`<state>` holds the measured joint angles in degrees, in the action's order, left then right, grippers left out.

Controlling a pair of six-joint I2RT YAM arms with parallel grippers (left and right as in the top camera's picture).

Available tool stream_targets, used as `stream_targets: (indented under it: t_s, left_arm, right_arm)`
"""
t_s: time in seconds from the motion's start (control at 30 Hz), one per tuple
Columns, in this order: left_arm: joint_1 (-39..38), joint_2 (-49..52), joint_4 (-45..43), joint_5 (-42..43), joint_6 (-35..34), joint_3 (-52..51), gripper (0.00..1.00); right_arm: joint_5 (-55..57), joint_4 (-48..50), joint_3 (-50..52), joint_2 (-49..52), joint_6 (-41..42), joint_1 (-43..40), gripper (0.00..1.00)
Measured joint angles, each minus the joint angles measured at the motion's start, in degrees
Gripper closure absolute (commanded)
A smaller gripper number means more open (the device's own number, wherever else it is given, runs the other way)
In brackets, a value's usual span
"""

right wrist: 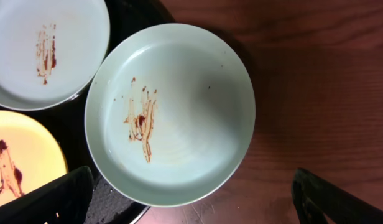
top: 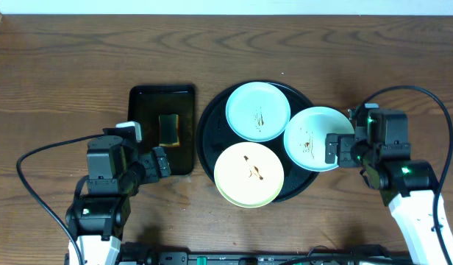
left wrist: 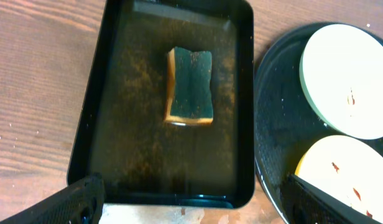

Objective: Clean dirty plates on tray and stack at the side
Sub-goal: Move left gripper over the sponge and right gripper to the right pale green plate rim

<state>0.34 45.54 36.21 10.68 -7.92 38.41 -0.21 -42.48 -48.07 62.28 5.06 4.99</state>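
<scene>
We count zero done: all three plates [top: 257, 110] streaked, on the tray [top: 208, 137] (rightmost overhangs its rim, over the surface [top: 65, 59]), none stacked; left pincer [left wrist: 198, 202], right pincer [right wrist: 201, 202] both wide, empty

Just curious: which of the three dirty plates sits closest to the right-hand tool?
The mint-green plate overhanging the tray's right rim. The other mint plate sits at the back and the yellow plate at the front.

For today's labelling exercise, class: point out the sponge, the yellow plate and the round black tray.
sponge [left wrist: 190, 86]: left wrist view, middle of its green top.
yellow plate [top: 234, 180]: overhead view, bare face left of the streaks.
round black tray [top: 208, 132]: overhead view, bare left edge.
</scene>
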Motion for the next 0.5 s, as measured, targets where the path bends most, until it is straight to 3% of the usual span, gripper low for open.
stream_targets:
  t_s: [0.5]
  left_arm:
    - [0.0, 0.02, -0.92, 0.15, 0.0, 0.0, 0.11]
  right_arm:
    - [-6.21, 4.66, -0.2, 0.59, -0.04, 0.0, 0.01]
